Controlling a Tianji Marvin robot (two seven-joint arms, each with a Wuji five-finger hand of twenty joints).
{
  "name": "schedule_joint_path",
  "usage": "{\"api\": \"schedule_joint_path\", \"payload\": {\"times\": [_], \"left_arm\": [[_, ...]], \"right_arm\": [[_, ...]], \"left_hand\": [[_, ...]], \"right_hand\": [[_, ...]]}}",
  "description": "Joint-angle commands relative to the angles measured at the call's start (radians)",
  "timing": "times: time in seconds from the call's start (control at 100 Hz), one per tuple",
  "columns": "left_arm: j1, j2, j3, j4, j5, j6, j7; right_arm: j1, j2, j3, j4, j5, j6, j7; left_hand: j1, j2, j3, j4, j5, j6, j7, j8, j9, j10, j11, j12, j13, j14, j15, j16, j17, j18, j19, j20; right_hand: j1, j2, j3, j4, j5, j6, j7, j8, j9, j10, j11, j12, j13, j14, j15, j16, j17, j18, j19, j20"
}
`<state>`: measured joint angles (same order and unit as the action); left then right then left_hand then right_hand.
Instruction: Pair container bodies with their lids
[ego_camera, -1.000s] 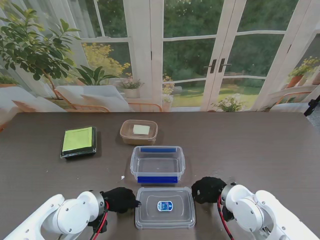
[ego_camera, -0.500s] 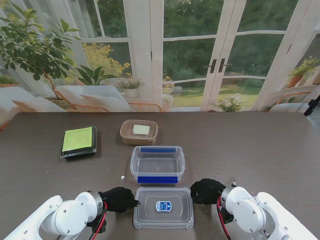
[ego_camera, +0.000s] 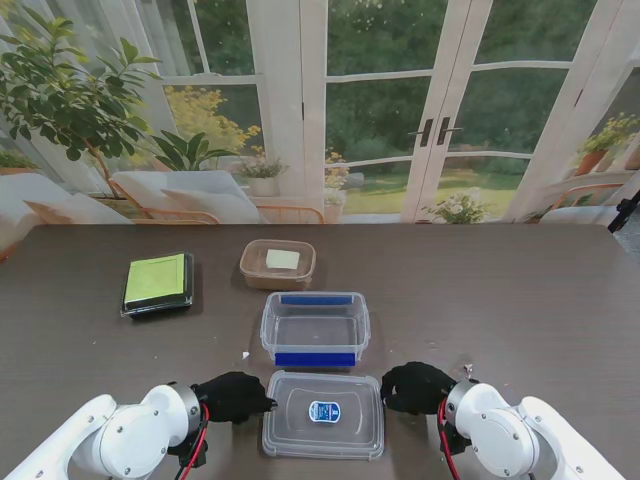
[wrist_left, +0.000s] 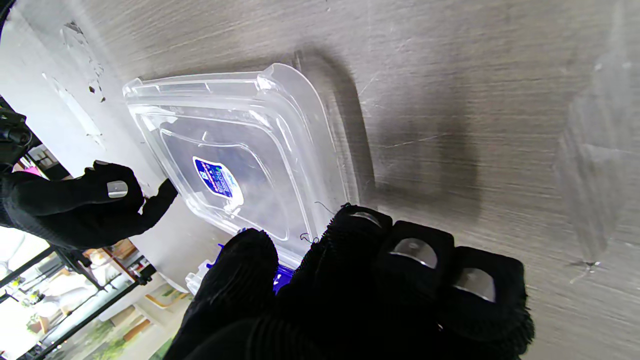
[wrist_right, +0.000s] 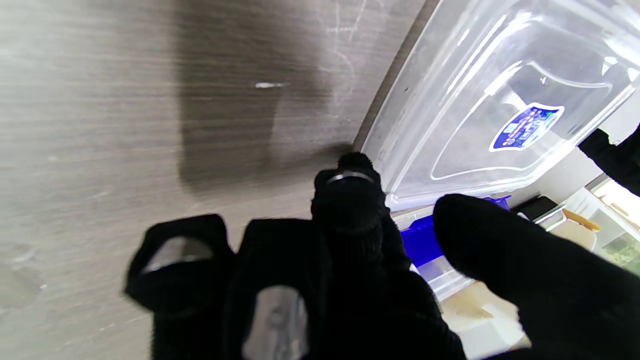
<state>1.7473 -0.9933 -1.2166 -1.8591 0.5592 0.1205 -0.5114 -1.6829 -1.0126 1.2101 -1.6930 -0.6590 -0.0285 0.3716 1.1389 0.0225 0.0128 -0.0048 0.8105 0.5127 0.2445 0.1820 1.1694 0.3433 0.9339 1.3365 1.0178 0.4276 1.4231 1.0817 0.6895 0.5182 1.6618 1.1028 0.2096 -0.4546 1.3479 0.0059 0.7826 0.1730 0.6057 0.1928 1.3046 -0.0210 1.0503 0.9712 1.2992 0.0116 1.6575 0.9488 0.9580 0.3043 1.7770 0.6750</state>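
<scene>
Both hands (ego_camera: 236, 397) flanking clear lid (ego_camera: 323, 414)

The right hand (wrist_right: 350, 280) pinches the clear lid's (wrist_right: 500, 100) edge above the table (wrist_right: 125, 100).

A lid (ego_camera: 323, 413) is lying flat on the counter (ego_camera: 520, 300), nearest to me, between the left hand (ego_camera: 234, 396) at its left edge and the right hand (ego_camera: 416, 386) at its right edge. Just beyond it an open container body (ego_camera: 315, 327) is sitting, and farther still a smaller tub (ego_camera: 277, 264). A flat box (ego_camera: 157, 282) is resting well to the left.
</scene>
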Motion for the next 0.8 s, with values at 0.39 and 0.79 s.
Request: {"api": "schedule_joint_path", "payload": {"times": [0.39, 0.79], "left_arm": [[0.009, -0.006, -0.010, -0.026, 0.016, -0.024, -0.023], [0.014, -0.010, -0.025, -0.027, 0.031, -0.059, -0.001]], "right_arm": [[-0.035, -0.017, 0.028, -0.034, 0.028, -0.002, -0.025], [-0.044, -0.023, 0.042, -0.062, 0.026, -0.001, -0.052]], "left_hand": [[0.047, 0.023, -0.007, 0.004, 0.007, 0.049, -0.026, -0.015, 0.012, 0.020, 0.011, 0.014, 0.012, 0.034, 0.050, 0.009, -0.007, -0.019, 0.027, -0.014], [0.047, 0.022, -0.007, 0.004, 0.008, 0.046, -0.027, -0.015, 0.012, 0.020, 0.010, 0.014, 0.011, 0.035, 0.049, 0.009, -0.010, -0.019, 0.023, -0.013]], "right_hand": [[0.007, 0.018, 0.049, -0.015, -0.017, -0.136, -0.072, -0.031, 0.049, 0.053, 0.001, -0.003, 0.014, -0.010, 0.037, -0.006, 0.182, 0.051, 0.034, -0.019], [0.006, 0.019, 0.044, -0.016, -0.016, -0.134, -0.075, -0.032, 0.049, 0.058, 0.001, -0.007, 0.014, -0.009, 0.035, -0.008, 0.182, 0.060, 0.032, -0.018]]}}
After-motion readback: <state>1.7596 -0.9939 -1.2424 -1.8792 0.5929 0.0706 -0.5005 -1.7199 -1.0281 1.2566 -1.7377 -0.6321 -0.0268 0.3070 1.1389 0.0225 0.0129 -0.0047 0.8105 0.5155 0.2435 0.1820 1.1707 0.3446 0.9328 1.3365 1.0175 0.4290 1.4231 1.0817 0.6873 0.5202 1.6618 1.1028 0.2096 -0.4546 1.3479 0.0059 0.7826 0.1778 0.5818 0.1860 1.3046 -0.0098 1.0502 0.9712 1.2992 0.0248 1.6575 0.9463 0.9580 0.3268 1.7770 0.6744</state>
